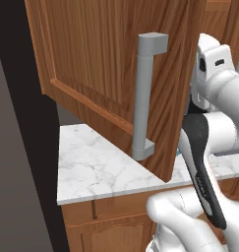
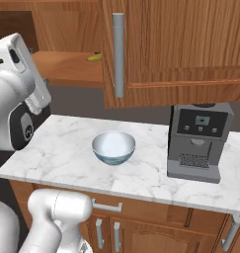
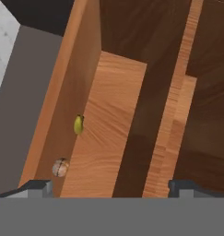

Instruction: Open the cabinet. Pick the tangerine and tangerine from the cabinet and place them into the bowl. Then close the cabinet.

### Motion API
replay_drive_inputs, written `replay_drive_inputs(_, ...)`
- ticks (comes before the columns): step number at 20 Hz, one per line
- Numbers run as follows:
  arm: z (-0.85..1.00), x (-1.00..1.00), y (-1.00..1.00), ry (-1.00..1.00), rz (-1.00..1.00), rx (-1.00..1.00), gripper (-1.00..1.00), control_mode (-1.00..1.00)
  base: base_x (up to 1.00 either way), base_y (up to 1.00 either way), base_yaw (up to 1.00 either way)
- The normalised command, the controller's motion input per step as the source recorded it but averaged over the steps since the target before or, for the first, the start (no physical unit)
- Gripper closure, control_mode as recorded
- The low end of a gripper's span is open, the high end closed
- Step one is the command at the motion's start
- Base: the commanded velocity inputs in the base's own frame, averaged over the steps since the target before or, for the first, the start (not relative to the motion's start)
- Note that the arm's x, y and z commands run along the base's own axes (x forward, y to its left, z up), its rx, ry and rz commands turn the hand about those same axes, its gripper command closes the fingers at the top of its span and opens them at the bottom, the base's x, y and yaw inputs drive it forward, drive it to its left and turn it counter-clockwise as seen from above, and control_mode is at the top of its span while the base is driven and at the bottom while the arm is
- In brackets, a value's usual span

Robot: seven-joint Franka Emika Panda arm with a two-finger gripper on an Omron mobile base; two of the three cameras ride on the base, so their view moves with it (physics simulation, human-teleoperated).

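White marble counter (image 2: pixel 67 148) runs under the cabinet (image 2: pixel 180 44), and the bowl (image 2: pixel 113 147) stands on it, left of a grey coffee machine (image 2: pixel 198 141) and below the cabinet's partly open door with the grey bar handle (image 2: pixel 118 54). Left of that handle the cabinet is open: its other door (image 1: pixel 106 64) is swung out. On the shelf (image 2: pixel 67 66) lies a small yellow fruit (image 2: pixel 94 57). The pincer (image 3: pixel 109 186) has its tips wide apart and holds nothing, facing the shelf; a roundish brown thing (image 3: pixel 61 167) lies near the yellow fruit.
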Motion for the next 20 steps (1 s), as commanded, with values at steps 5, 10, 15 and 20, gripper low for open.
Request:
replay_drive_inputs(5,0.00,0.38,-0.36,0.00,-0.03,0.00,-1.00,-1.00,0.00,0.00,0.00)
replay_drive_inputs(10,0.00,0.01,0.00,0.01,0.00,-0.01,-1.00,-1.00,0.00,0.00,0.00)
replay_drive_inputs(15,0.00,0.24,0.00,0.00,-0.14,-0.03,-1.00,-1.00,0.00,0.00,0.00)
replay_drive_inputs(20,0.00,0.29,-0.06,0.00,-0.33,-0.01,-1.00,-1.00,0.00,0.00,0.00)
